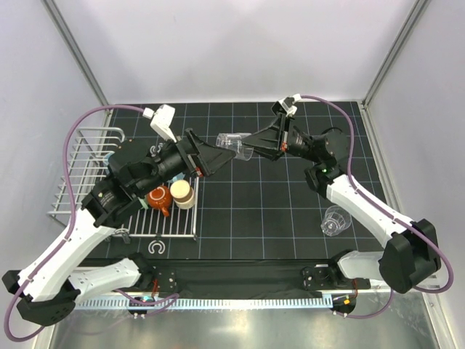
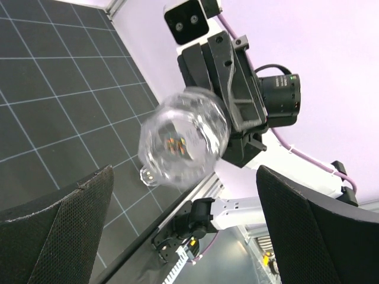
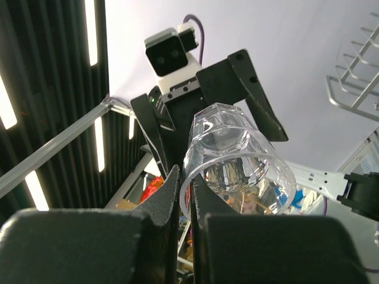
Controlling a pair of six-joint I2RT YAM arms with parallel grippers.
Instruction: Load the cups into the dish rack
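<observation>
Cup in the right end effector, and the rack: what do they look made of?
Clear cup: transparent, glossy, faceted walls with bright glints; glass or hard plastic, cannot tell which. Dish rack: thin white-silver wire, smooth sheen; probably coated or plated metal.

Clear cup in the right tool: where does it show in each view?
Top external: clear cup at upper centre, held in the air.
Left wrist: centre, between the camera's own fingers.
Right wrist: centre-right, opening towards the camera.
Shared landmark: the right tool, shut on the cup's rim, shows in all three.
</observation>
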